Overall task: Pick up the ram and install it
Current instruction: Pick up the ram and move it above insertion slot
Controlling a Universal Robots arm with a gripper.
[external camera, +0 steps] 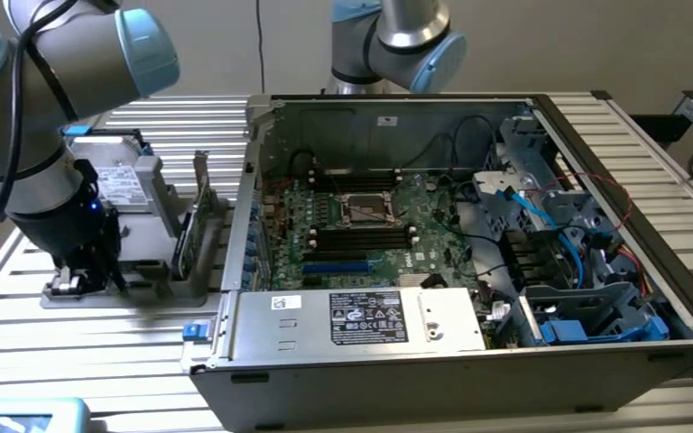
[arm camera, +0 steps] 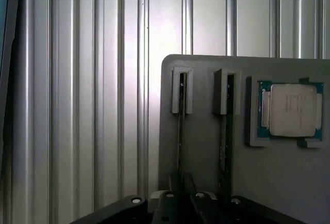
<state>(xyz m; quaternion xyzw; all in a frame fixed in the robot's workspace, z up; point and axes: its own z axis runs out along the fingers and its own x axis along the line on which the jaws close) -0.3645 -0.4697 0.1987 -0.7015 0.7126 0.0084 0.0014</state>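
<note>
On grey holder [arm camera: 202, 141], ram [arm camera: 181, 131] edge-up in slot, pincer [arm camera: 180, 185] close upon it

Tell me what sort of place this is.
Probably a robotics lab bench set up for computer assembly: an open computer case with its motherboard bare sits on a slatted aluminium table, a grey parts holder carries a processor, and a robot arm hangs over it.

Soft, even overhead light; pale glare on table slats [arm camera: 160, 22] (strongest in wrist view); computer case [external camera: 322, 122] interior dim, shadowed.
</note>
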